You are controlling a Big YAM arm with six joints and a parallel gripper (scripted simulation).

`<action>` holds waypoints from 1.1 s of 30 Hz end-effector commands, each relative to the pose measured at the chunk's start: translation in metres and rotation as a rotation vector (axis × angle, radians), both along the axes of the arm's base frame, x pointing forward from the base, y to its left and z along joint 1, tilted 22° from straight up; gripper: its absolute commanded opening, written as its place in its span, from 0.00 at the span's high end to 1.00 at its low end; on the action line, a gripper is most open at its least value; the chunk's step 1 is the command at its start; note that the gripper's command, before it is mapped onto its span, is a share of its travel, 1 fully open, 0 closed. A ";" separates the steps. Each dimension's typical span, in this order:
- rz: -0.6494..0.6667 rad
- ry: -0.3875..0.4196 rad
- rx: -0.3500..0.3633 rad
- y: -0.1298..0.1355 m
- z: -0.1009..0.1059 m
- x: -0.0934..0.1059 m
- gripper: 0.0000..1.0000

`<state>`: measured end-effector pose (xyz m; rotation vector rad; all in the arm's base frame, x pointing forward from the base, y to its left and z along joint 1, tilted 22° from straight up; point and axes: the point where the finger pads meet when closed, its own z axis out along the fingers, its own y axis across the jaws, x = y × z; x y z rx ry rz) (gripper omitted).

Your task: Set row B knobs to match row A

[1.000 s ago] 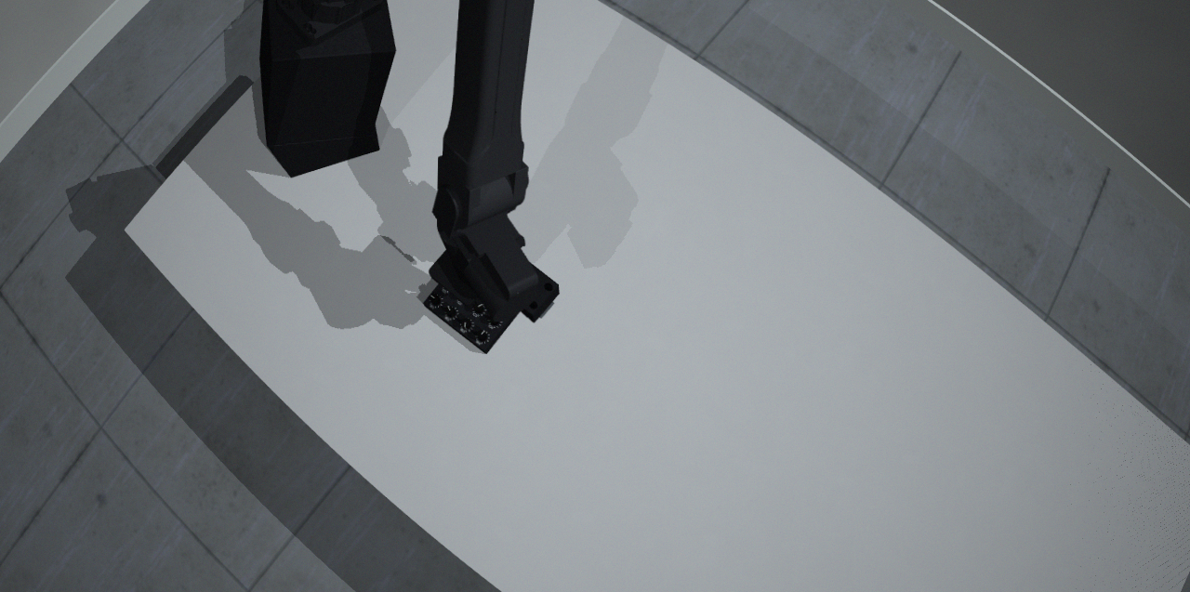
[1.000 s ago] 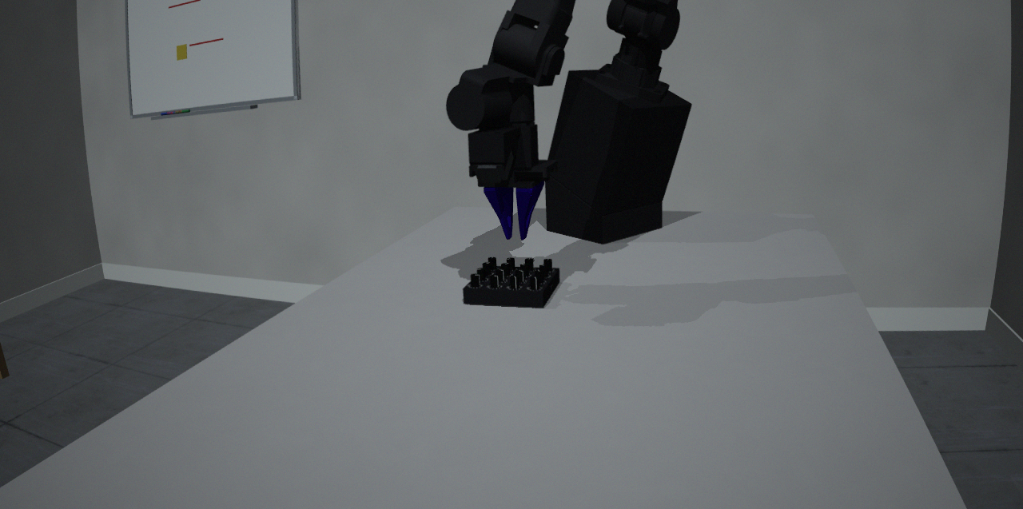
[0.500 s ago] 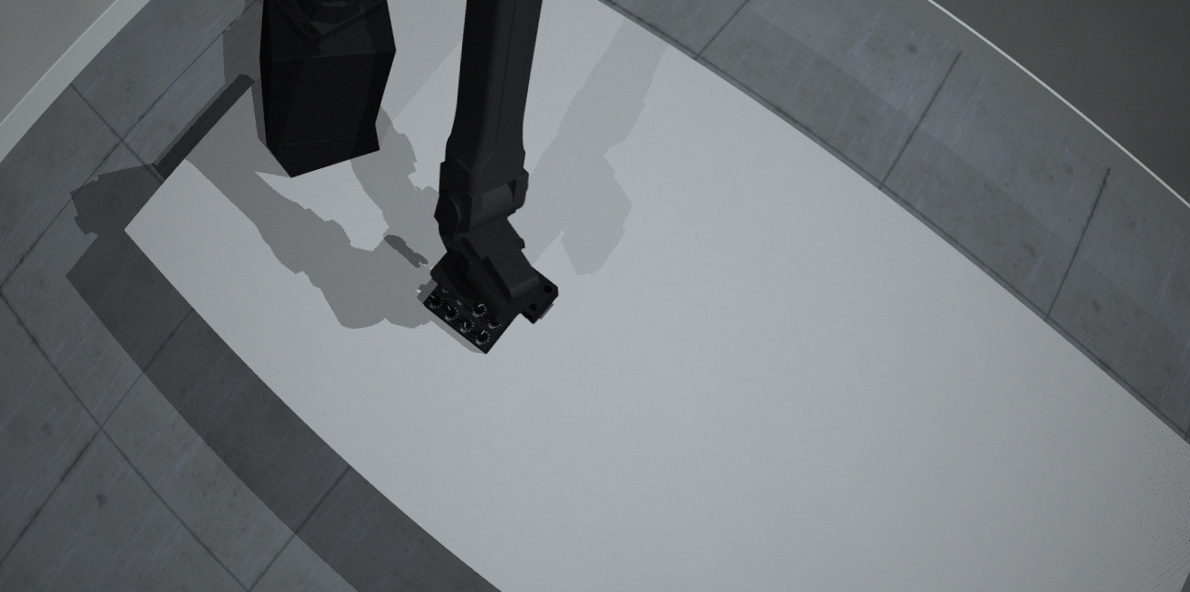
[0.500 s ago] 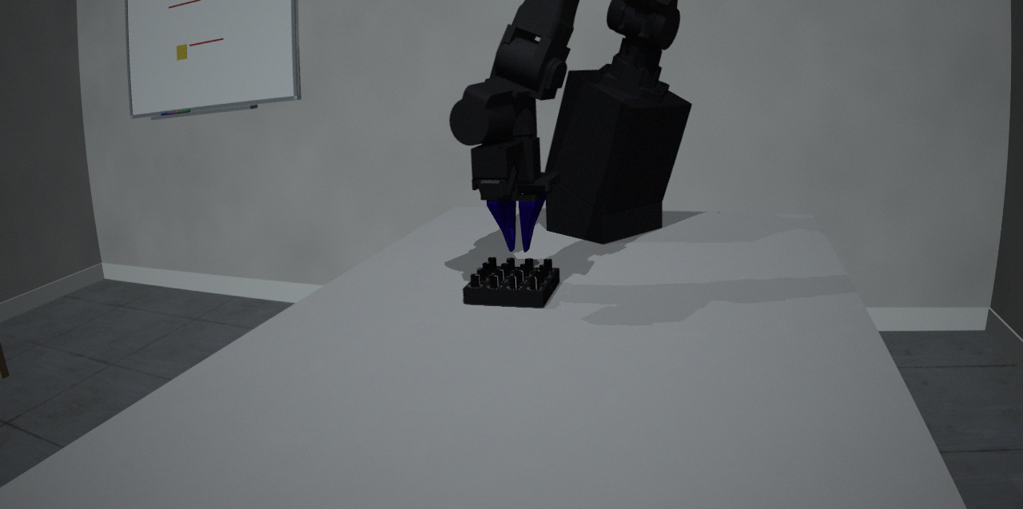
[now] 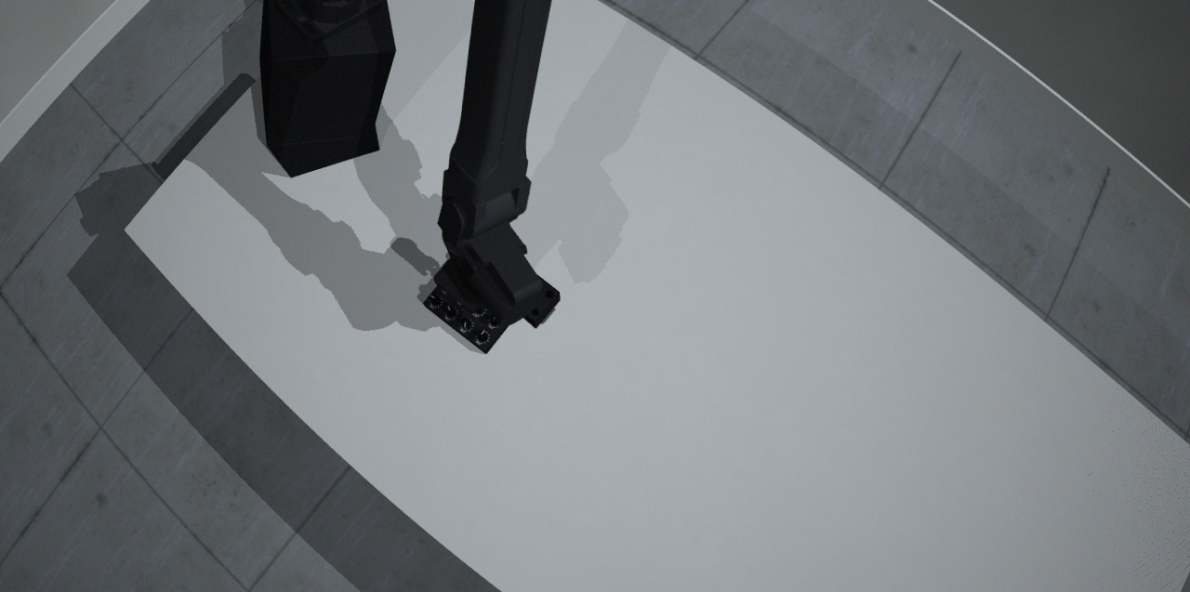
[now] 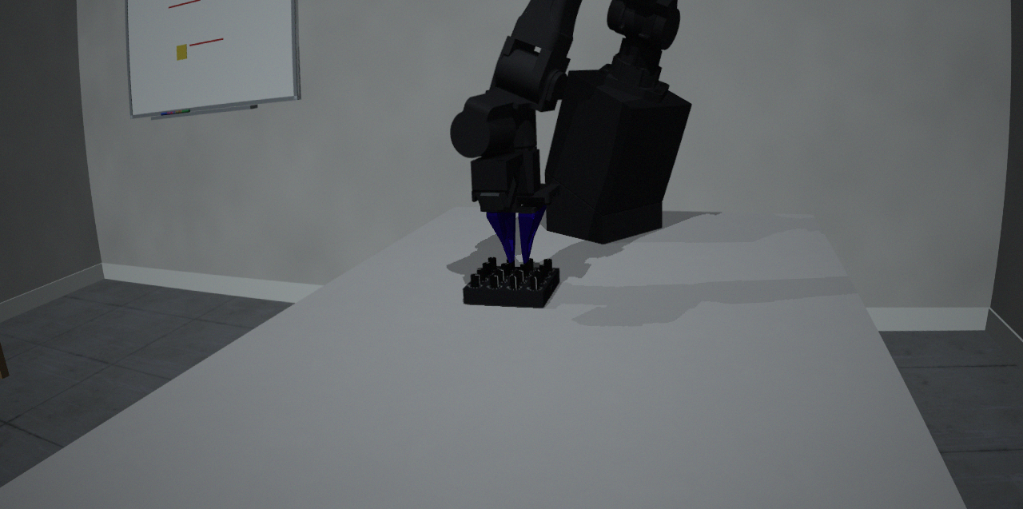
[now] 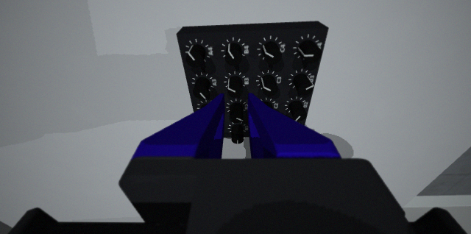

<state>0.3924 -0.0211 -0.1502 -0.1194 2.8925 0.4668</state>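
Note:
The black knob box (image 5: 477,330) (image 6: 504,296) (image 7: 254,29) stands on its feet on the white table (image 5: 748,322) (image 6: 500,399). In the wrist view its columns read A to D from left to right, with the 4s farthest away. My gripper (image 6: 519,262) (image 7: 236,101) has blue fingers pointing down into the box, and it is partly open. The fingers straddle the B column, with knob B2 (image 7: 236,110) and knob B1 (image 7: 237,133) showing in the gap between them. I see no finger touching a knob. Knob B3 (image 7: 235,83) lies just beyond the tips. In the top view the wrist hides the fingers.
The arm's black base block (image 5: 324,81) (image 6: 614,155) stands on the table behind the box. A whiteboard (image 6: 211,22) hangs on the wall at the left. The table's edge runs a short way left of the box.

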 end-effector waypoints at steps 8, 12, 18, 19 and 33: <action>-0.002 -0.018 -0.006 0.003 -0.005 0.012 0.82; -0.001 -0.015 -0.006 0.003 -0.006 0.012 0.82; -0.002 -0.017 -0.006 0.002 -0.006 0.012 0.82; -0.002 -0.017 -0.006 0.002 -0.006 0.012 0.82; -0.002 -0.017 -0.006 0.002 -0.006 0.012 0.82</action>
